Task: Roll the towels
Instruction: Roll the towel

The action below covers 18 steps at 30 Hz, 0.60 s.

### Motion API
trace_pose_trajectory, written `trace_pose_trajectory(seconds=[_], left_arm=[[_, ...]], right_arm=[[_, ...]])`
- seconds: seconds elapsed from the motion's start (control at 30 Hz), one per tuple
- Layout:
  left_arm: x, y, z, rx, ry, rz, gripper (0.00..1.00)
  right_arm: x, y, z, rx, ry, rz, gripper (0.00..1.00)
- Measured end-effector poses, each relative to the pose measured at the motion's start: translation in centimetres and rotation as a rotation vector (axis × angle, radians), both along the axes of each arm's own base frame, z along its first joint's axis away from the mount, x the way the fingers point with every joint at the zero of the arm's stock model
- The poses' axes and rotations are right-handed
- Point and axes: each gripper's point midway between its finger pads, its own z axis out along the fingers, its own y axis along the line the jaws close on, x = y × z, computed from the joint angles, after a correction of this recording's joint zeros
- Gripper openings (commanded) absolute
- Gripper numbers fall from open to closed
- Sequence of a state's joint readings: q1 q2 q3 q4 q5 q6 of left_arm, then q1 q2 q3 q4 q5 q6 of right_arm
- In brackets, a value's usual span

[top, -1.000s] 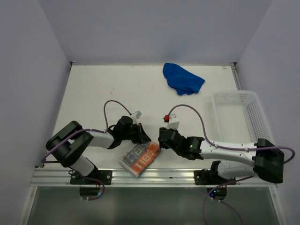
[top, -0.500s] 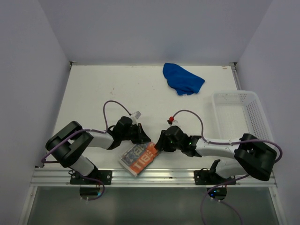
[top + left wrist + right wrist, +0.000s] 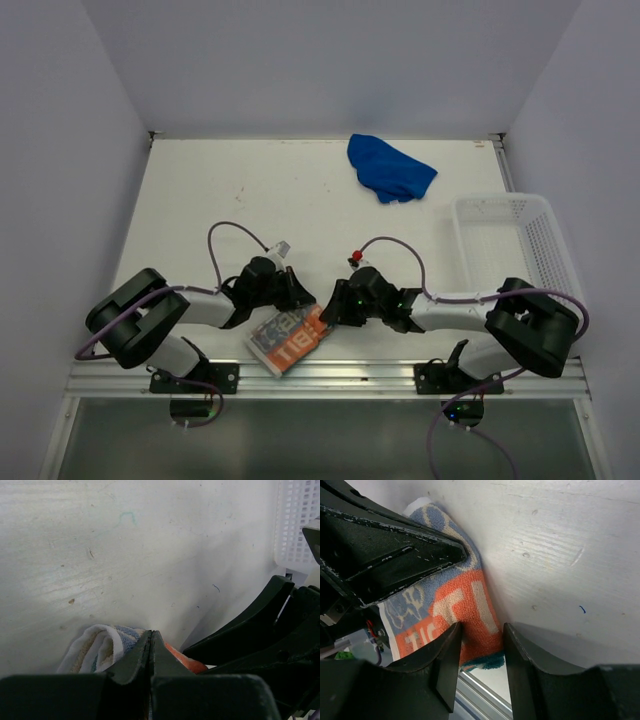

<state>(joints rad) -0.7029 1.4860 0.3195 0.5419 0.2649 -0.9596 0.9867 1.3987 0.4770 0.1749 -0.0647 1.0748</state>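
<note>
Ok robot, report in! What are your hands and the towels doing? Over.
Left gripper shut, tip at patterned towel. Right gripper open, astride its orange end. Blue towel crumpled far back, not rolled. Basket off right, not in the way.

The work surface is a white table [image 3: 300,200], scuffed and marked with small dark specks and fine scratches. Plain pale walls enclose it on three sides: back wall [image 3: 330,60], left wall [image 3: 60,160], right wall [image 3: 590,110]. A metal rail [image 3: 330,373] runs along the near edge, with a dark glossy panel [image 3: 320,440] below it. Lighting is even and diffuse; shadows are soft.
</note>
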Motion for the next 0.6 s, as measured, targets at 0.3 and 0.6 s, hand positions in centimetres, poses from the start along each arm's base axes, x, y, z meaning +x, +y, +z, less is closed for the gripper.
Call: trace_pose_trajectory(seconds=[0.3, 0.6], left_arm=[[0.2, 0.4, -0.1, -0.002, -0.009, 0.046, 0.00], [1.2, 0.2, 0.6, 0.045, -0.013, 0.051, 0.00]], right_arm=[[-0.4, 1.0, 0.4, 0.052, 0.031, 0.015, 0.00], [0.3, 0.1, 1.5, 0.019, -0.062, 0.015, 0.00]])
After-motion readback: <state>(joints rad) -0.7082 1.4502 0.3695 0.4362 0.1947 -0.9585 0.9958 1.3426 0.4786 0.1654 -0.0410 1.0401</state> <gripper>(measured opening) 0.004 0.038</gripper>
